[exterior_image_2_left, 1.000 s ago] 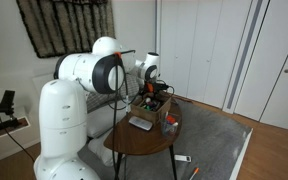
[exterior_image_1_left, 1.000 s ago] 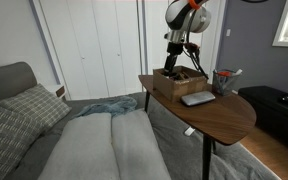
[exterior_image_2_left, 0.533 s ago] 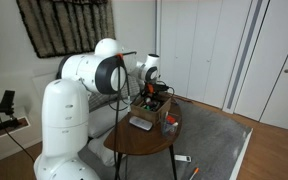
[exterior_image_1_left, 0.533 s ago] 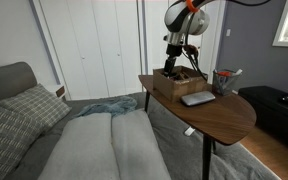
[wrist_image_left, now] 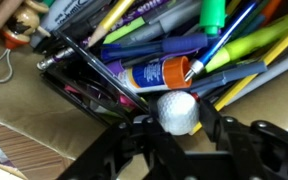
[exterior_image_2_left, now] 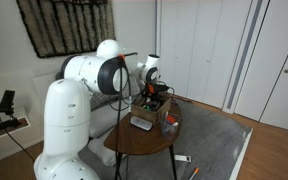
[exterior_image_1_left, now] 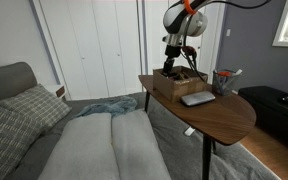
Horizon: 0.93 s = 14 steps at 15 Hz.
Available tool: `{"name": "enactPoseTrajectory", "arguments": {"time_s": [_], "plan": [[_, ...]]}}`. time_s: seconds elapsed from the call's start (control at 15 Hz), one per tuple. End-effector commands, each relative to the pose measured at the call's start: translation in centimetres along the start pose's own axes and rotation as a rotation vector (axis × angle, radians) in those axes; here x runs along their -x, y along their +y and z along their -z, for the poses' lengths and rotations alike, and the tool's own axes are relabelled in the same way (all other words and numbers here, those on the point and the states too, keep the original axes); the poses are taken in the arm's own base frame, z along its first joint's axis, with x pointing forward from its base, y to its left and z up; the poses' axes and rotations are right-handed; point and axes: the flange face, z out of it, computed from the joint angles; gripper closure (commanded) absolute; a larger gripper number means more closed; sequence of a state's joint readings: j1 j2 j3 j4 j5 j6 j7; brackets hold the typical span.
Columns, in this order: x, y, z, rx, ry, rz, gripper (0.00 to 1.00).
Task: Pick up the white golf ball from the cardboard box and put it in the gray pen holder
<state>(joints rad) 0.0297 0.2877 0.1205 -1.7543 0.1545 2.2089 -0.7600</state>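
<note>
The white golf ball lies among pens and markers in the cardboard box. In the wrist view my gripper is shut on it, one black finger pressed against each side. In both exterior views the gripper reaches straight down into the box, and the ball is hidden there. The gray pen holder, with reddish and white pens sticking out, stands on the table just beside the box.
The box holds several markers, pencils and a glue stick packed around the ball. A flat gray slab lies on the round wooden table in front of the box. A bed stands next to the table.
The jaws have closed from wide open onto the golf ball. The arm has stayed almost still above the box.
</note>
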Motion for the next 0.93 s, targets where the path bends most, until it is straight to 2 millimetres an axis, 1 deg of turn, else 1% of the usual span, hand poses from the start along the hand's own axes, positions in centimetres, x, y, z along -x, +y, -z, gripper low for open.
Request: {"name": "enactPoseTrajectory", "arguments": {"time_s": [0.0,0.07,0.13,0.27,0.47,0.53,0.6,0.67,0.73,0.8,0.87], "plan": [[-0.7,0.5,-0.4,0.014,0.004,0.006,0.80],[-0.7,0.5,-0.5,0.008,0.003,0.004,0.51],[-0.8,0.3,-0.6,0.011,0.001,0.002,0.28],[-0.9,0.0,-1.0,0.007,-0.003,0.000,0.25],[-1.0,-0.2,-1.5,0.001,0.000,-0.004,0.07],[-1.1,-0.3,-1.5,0.003,0.003,-0.003,0.31],[-1.1,-0.4,-1.4,0.006,0.001,-0.005,0.44],[-1.1,-0.7,-1.0,0.011,0.000,-0.009,0.45],[-1.0,-0.9,-0.6,0.013,-0.002,-0.014,0.51],[-0.7,-0.9,-0.2,0.012,-0.016,-0.032,0.59],[-0.5,-1.0,0.1,0.020,-0.031,-0.050,0.66]]}}
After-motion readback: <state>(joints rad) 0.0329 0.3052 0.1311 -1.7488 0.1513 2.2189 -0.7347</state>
